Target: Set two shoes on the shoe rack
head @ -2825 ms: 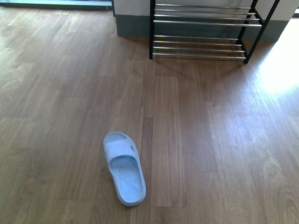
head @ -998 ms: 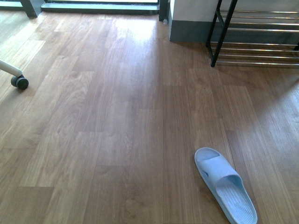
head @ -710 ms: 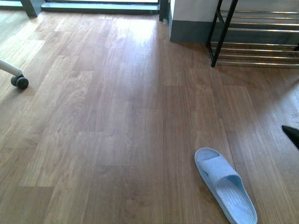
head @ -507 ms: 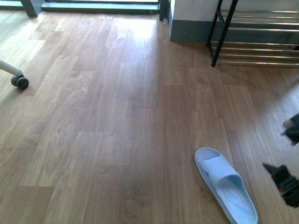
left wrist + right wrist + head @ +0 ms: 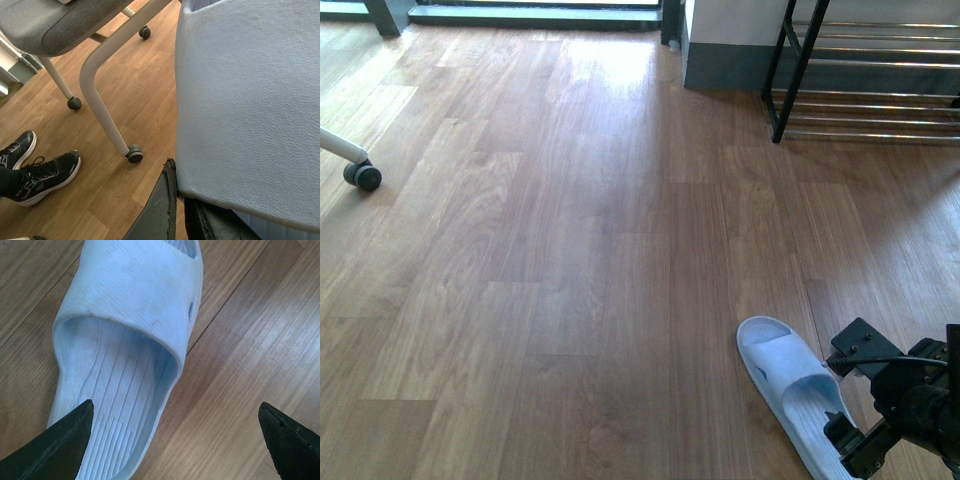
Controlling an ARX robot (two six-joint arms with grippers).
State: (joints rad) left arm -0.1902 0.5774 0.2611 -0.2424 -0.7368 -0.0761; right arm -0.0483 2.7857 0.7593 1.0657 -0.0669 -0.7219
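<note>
Brought into the front view within the last half second, the right gripper (image 5: pixel 840 398) is now seen low at the right, where only dark slivers at the edge were shown before. Floor and rack are framed as they were then, so the base appears not to have been moved.

Furthest left, the left gripper (image 5: pixel 185 215) is shown only by its own wrist camera. A carried slide (image 5: pixel 250 100) is held aloft there, its pebbled pale blue surface pinched at the edge between dark fingers. A chair castor (image 5: pixel 134 154) is seen on the floor below.

Right of centre, the loose slide (image 5: pixel 795 385) lies flat on the wood. The right gripper is spread wide around its heel end, with nothing grasped. A pickup is judged to be imminent.

At the far upper right, the shoe rack (image 5: pixel 798 70) stands well apart, and no shoe is seen on its visible rods.
</note>
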